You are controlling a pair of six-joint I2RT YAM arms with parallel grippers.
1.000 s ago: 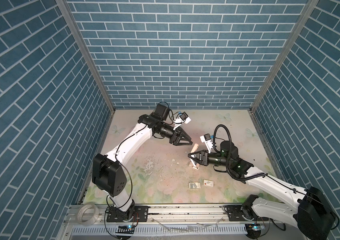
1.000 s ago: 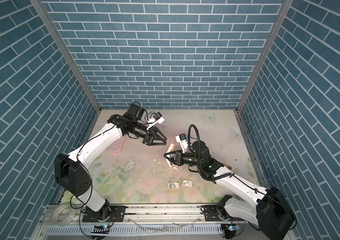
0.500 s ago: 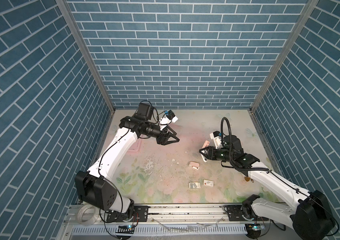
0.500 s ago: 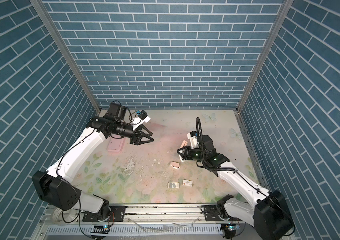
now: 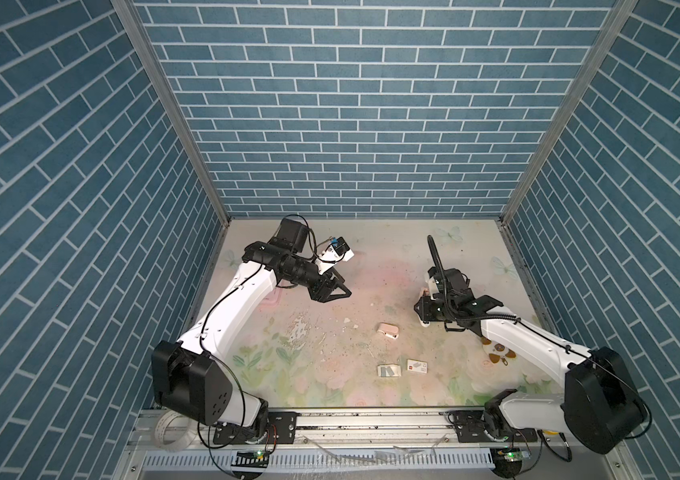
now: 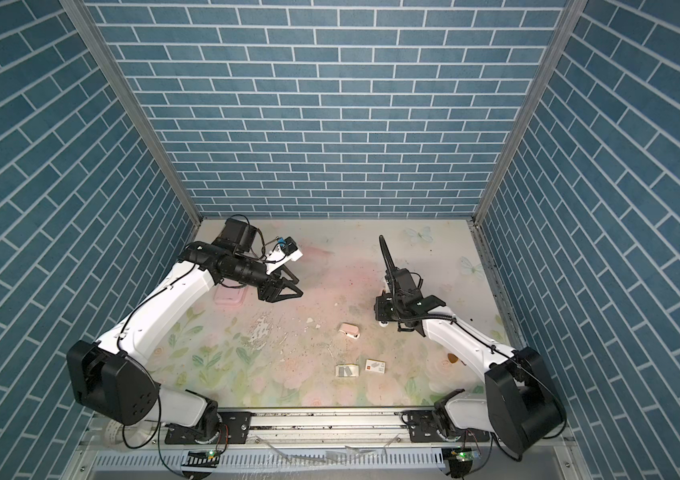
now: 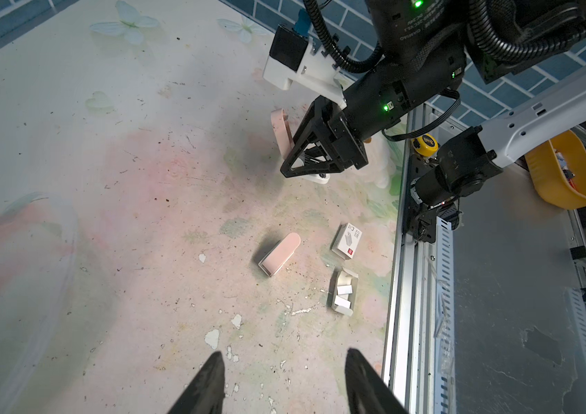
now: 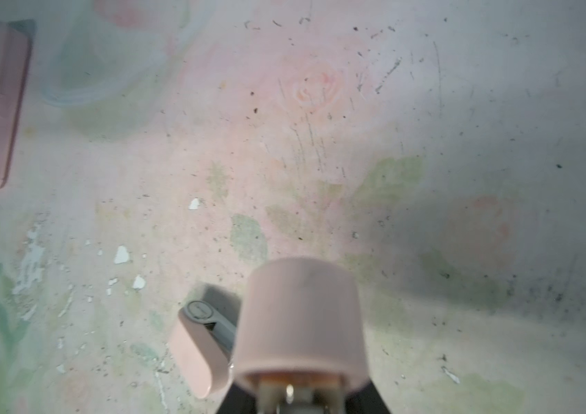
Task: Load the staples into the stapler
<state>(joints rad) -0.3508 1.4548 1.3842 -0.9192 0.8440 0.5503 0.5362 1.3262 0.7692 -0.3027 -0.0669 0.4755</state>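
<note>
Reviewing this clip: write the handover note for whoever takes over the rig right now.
Left gripper: open, empty, hovering over the table.
Right gripper: shut on a pink stapler piece, held clear of the table.
A second pink piece, with grey metal showing, lies on the table nearby; whether the stapler is open or apart is unclear.
The staples lie in their cream tray near the front rail, beside the white sleeve.
Done: one stapler piece lifted. Left: pick a strip, load it, close the stapler.
</note>
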